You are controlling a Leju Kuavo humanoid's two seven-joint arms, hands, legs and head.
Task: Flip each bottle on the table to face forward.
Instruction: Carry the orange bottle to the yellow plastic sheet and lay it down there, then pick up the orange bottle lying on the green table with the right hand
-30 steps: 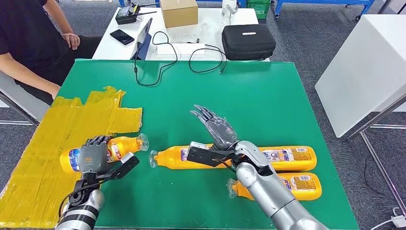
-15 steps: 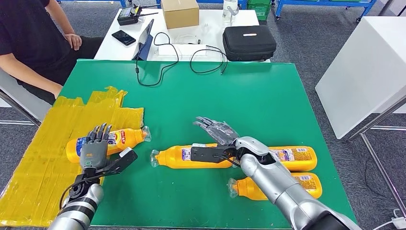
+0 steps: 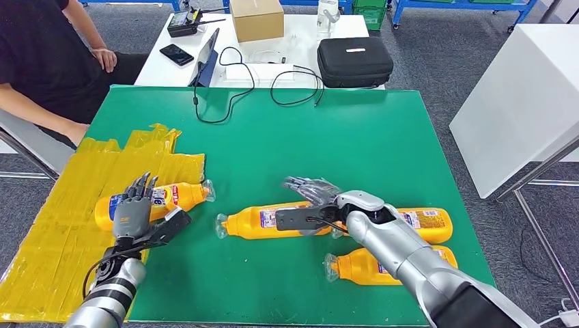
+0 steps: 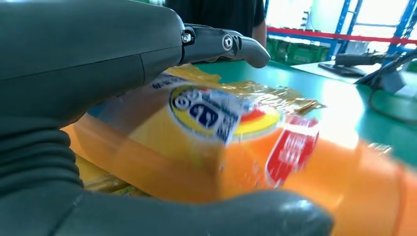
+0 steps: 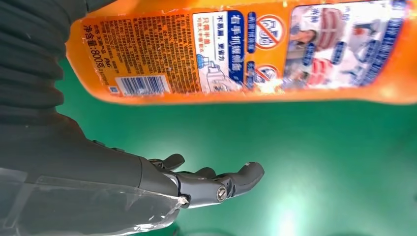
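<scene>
Green bench (image 3: 382,130) carries four orange bottles: left hand (image 3: 134,213), fingers spread, rests over the far-left bottle (image 3: 174,197) on yellow tape (image 3: 61,225), while right hand (image 3: 315,195), empty and open-fingered, hovers over the middle bottle (image 3: 249,223), judged next for gripping and turning.

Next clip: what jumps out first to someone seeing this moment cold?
Orange bottles lying on their sides on the green table: one on the yellow tape patch under the left hand, three more near the front right. The right hand hovers open over the middle bottle. A person in black sits at the far left corner.
</scene>
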